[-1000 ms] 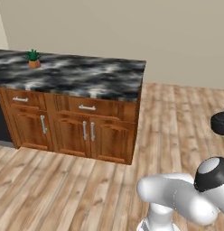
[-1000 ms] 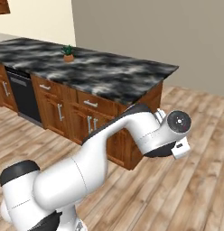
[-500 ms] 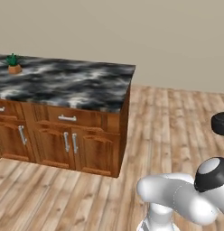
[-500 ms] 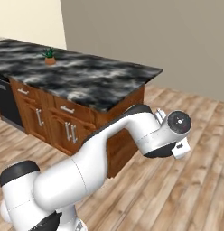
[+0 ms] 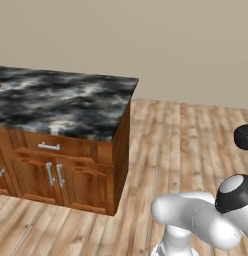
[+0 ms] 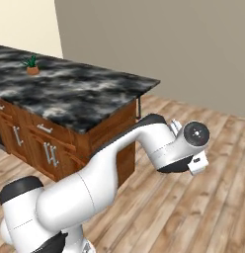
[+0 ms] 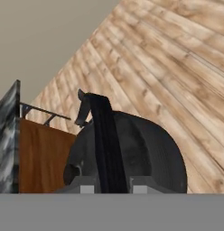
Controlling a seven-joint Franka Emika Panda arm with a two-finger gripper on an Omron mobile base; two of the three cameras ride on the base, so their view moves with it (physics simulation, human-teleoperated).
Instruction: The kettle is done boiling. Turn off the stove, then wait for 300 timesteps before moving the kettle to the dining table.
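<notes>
Jaws clamped on the kettle (image 7: 132, 153), I hold it over wood plank floor (image 7: 177, 67), the marbled dining table (image 5: 71, 105) off beside them

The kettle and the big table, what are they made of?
The kettle looks like dark grey metal with a dull finish: smooth, rounded, faint sheen. The dining table seems to have a polished stone top, marbled black, grey and white, on a brown wood base with visible grain and metal handles.
</notes>
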